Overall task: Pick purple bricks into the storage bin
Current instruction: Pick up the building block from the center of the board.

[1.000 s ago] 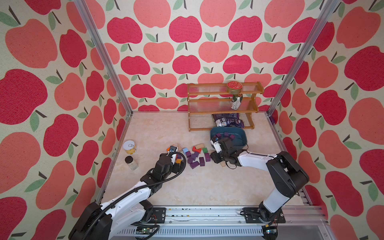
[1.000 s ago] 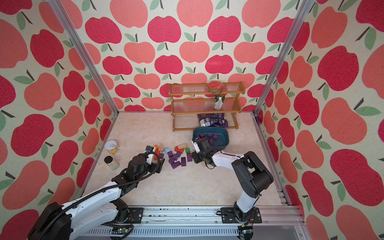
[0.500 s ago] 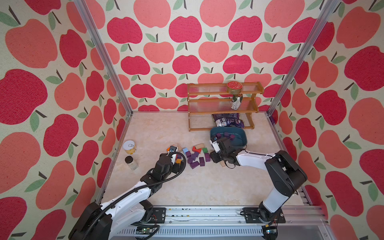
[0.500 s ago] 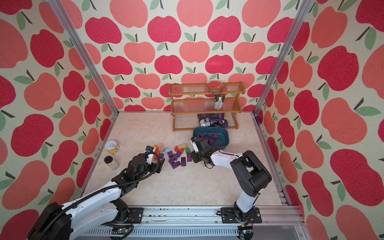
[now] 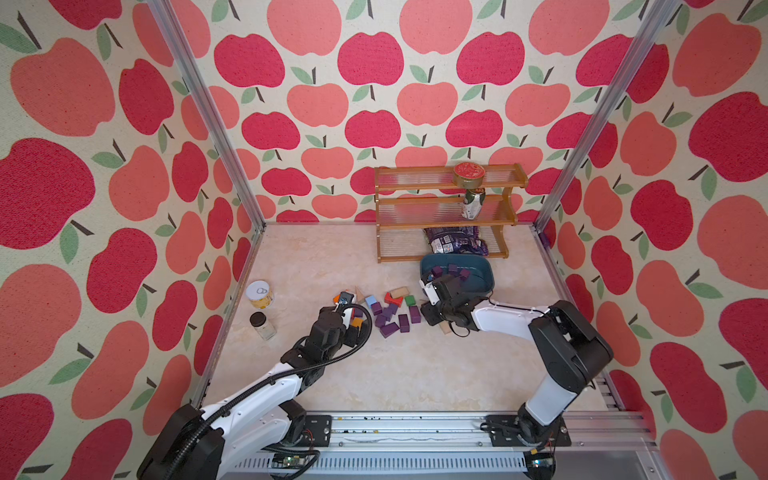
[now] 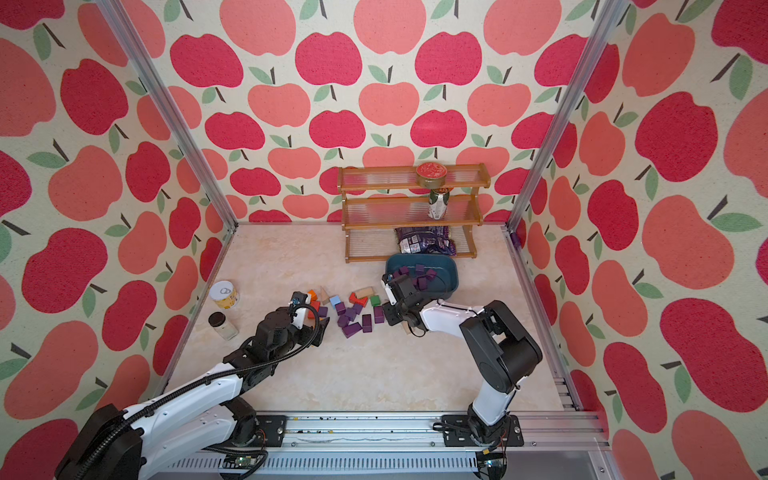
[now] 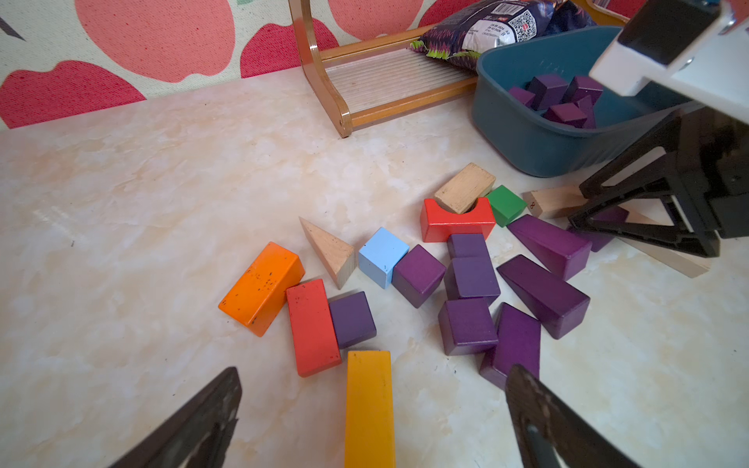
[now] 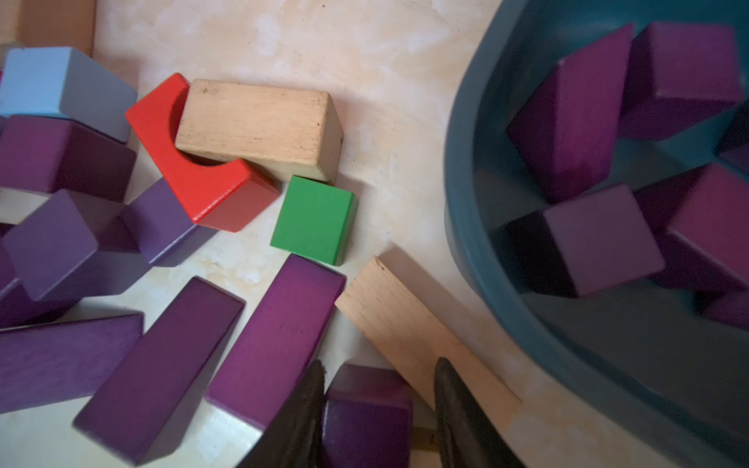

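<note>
Several purple bricks (image 5: 390, 328) (image 6: 353, 329) (image 7: 470, 279) lie in a loose cluster on the table's middle. More purple bricks (image 5: 453, 270) (image 7: 565, 113) (image 8: 600, 239) lie inside the storage bin (image 5: 482, 286) (image 6: 451, 282) (image 7: 527, 146) (image 8: 478, 243), a teal tub just behind the cluster. My right gripper (image 5: 430, 318) (image 6: 392, 318) (image 8: 379, 405) is low beside the bin, its jaws straddling one purple cube (image 8: 367, 409). One finger touches the cube and a small gap shows at the other finger. My left gripper (image 5: 353, 322) (image 7: 373, 405) is wide open at the cluster's left side, over a yellow block (image 7: 369, 417).
Orange (image 7: 263, 287), red (image 7: 312, 324), light-blue (image 7: 381, 255), green (image 8: 314, 219) and tan (image 8: 259, 125) blocks mix with the purple ones. A tan plank (image 8: 421, 328) lies against the bin. The wooden shelf rack (image 5: 444, 208) stands behind it. A can (image 5: 259, 293) and jar (image 5: 262, 326) stand at the left.
The right gripper's jaws have narrowed around the purple cube beside the bin. The left arm has not moved.
</note>
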`<state>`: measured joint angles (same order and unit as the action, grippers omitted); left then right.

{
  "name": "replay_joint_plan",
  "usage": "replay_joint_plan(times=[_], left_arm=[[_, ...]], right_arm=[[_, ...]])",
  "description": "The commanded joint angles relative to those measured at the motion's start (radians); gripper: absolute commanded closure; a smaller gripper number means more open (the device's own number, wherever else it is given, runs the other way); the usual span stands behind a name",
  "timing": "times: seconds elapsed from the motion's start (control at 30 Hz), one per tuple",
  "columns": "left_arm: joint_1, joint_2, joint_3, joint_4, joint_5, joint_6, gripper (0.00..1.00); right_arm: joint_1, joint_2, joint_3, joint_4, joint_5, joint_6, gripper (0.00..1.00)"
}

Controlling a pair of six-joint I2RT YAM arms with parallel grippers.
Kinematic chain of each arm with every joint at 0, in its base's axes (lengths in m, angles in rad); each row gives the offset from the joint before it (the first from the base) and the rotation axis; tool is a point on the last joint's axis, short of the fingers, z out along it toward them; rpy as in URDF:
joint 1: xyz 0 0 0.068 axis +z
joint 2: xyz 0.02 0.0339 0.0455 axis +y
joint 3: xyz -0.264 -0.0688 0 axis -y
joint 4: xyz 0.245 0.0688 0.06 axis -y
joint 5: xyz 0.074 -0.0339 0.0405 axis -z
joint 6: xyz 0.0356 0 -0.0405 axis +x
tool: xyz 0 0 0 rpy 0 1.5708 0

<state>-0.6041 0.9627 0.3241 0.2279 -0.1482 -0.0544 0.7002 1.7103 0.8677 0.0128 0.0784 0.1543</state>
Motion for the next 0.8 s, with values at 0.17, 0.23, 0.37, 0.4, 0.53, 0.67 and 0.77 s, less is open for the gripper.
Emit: replay_joint_plan(times=[0.17, 0.23, 0.37, 0.4, 0.53, 0.67, 0.77], left_arm=[[0.005, -0.007, 0.019, -0.016, -0.005, 0.01, 0.01], [0.006, -0.007, 0.019, -0.016, -0.006, 0.01, 0.01], [0.005, -0.005, 0.018, -0.016, -0.004, 0.01, 0.01], [0.005, -0.005, 0.018, -0.015, -0.004, 0.009, 0.01], [0.005, -0.002, 0.019, -0.015, -0.002, 0.008, 0.01], [0.005, -0.001, 0.019, -0.015, -0.002, 0.008, 0.01], [0.005, -0.001, 0.019, -0.015, -0.002, 0.009, 0.01]], right_arm=[[0.006, 0.033, 0.013, -0.085, 0.03, 0.008, 0.56], [0.006, 0.028, 0.013, -0.086, 0.033, 0.007, 0.57], [0.006, 0.015, 0.008, -0.082, 0.044, 0.005, 0.58], [0.005, 0.011, 0.008, -0.082, 0.046, 0.004, 0.59], [0.006, -0.003, 0.006, -0.079, 0.044, 0.004, 0.59], [0.007, -0.026, 0.002, -0.087, 0.06, 0.014, 0.49], [0.006, -0.064, -0.017, -0.077, 0.069, 0.013, 0.45]])
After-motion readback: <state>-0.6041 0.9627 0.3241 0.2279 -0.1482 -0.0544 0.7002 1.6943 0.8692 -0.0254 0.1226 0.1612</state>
